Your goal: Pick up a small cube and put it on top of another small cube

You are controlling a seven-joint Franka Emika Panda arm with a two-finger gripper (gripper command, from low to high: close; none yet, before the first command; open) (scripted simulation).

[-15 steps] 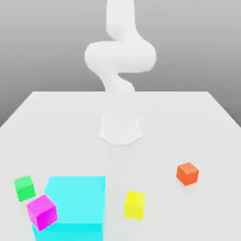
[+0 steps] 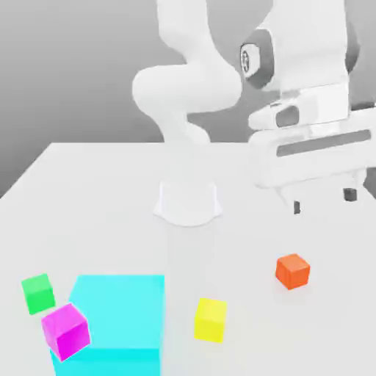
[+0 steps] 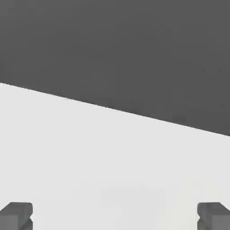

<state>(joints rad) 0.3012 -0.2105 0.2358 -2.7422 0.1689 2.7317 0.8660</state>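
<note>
The small orange-red cube (image 2: 293, 271) rests on the white table (image 2: 95, 198) toward the exterior view's right. My gripper (image 2: 323, 201) hangs above and a little behind it, well clear of it, with its two dark fingers spread wide and nothing between them. In the hand view the fingertips (image 3: 15, 214) stand far apart over bare table, the gripper (image 3: 115, 216) open. Other small cubes lie on the table: a yellow one (image 2: 211, 319) in front and a green one (image 2: 38, 292) at the left; a magenta one (image 2: 66, 330) sits on the cyan block.
A large cyan block (image 2: 117, 316) stands at the front left. The arm's white base (image 2: 188, 202) sits mid-table. The hand view looks across the table (image 3: 90, 148) to its far edge.
The hand and forearm have swung into the exterior view at the upper right, above the orange-red cube. The cubes have not moved.
</note>
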